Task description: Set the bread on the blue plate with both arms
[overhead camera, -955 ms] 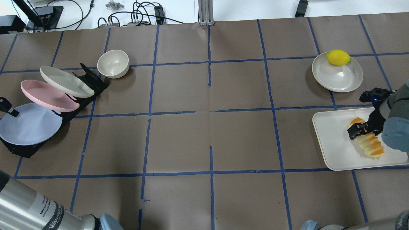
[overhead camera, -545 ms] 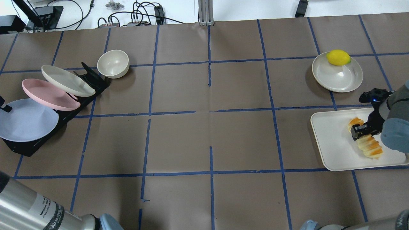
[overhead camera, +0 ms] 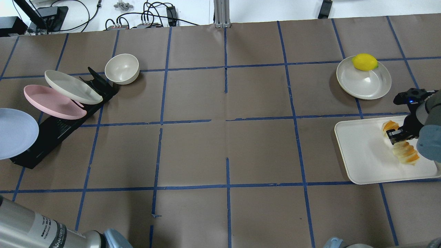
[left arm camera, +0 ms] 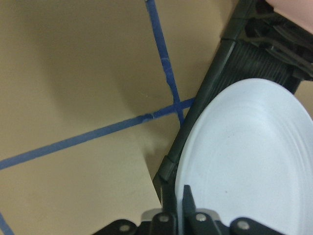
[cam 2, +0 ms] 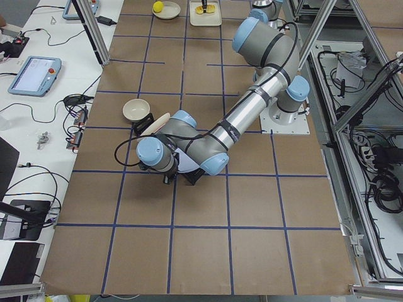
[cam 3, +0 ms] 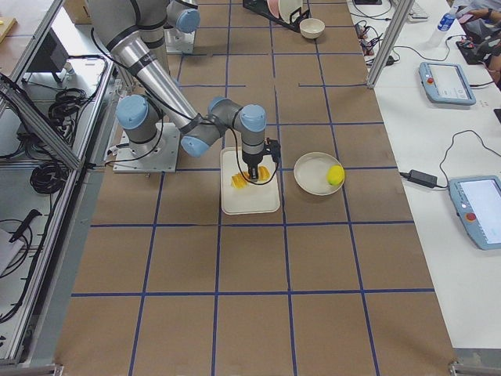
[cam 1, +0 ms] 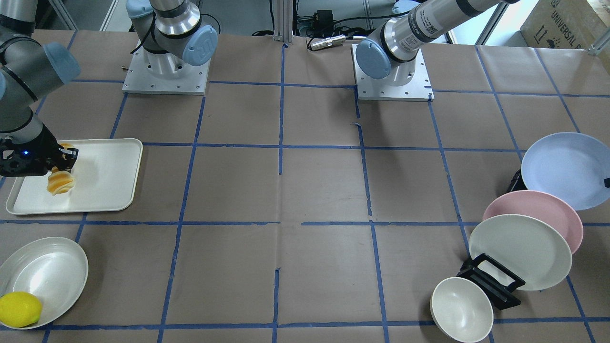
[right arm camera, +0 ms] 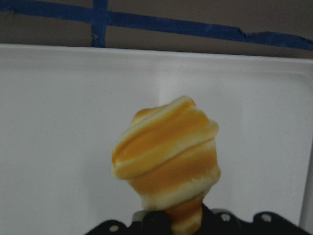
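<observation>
The blue plate is at the table's far left, out of the black rack and partly past the overhead view's edge. My left gripper is shut on its rim, as the left wrist view shows; the plate fills that view's right. The bread is over the white tray at the right. My right gripper is shut on the bread near its middle. In the right wrist view the bread hangs tilted with the tray behind it. It also shows in the front view.
A pink plate and a cream plate lean in the rack, with a cream bowl beside it. A lemon lies on a cream-white plate behind the tray. Blue tape lines grid the brown table.
The blue plate has moved left, out of the rack, in my left gripper. My right gripper has closed on the bread and shifted it slightly right and back over the tray.
</observation>
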`<state>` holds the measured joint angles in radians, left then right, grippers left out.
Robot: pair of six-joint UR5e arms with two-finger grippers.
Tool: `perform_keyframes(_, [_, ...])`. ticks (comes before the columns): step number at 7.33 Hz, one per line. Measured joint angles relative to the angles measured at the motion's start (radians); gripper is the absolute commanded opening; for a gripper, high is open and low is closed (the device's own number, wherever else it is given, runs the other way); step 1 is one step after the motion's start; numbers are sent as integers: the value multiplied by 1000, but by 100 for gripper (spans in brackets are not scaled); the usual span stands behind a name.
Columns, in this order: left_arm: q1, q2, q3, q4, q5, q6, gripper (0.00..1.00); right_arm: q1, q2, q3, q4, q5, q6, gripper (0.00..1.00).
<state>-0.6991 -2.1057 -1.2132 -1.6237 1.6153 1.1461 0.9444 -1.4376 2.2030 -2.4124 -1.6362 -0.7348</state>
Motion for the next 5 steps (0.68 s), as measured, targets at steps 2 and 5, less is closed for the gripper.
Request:
perform_keyframes(2, [23,129,-5,-98,9,21,9,7,-113,-5,76,14,5,8])
perform_keyframes(5, [-48,269,-9,-138,-11,12,9,11,-314,-85,369,14,10,9])
